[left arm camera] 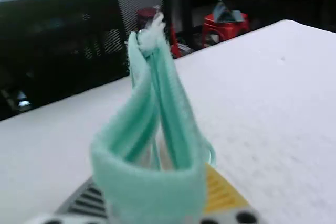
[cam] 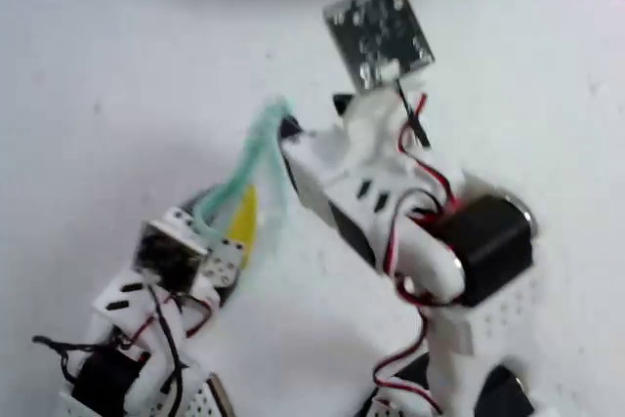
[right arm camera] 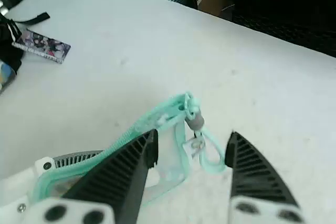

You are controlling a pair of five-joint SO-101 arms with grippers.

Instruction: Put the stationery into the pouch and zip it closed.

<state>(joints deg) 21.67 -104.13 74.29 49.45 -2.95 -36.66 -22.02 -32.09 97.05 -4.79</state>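
Besides a small white printed tag at the pouch's slider end, the only label around is a small printed card (right arm camera: 43, 46) w/ a black strap, lying far left on the white table (cam: 117, 95); its print is too small to read. No writing I can make out on the pouch itself.

The mint-green zip pouch w/ clear plastic sides (cam: 246, 161) sits a bit left of centre and runs from near-left to far-right. Its mouth gapes open, w/ the green zip tape along the top. At its far end there's a grey zip slider (right arm camera: 195, 122) w/ a thin mint cord loop (right arm camera: 212, 153) hanging off it.

The left gripper (cam: 223, 227) is clamped on the pouch's near end. A yellow ribbed strip (left arm camera: 220, 192) presses against the pouch there; can't tell if it's part of the gripper.

The right gripper (right arm camera: 192, 139) is spread wide. Its black fingers (right arm camera: 122, 174) sit either side of the slider end, apart from it, nothing grasped.
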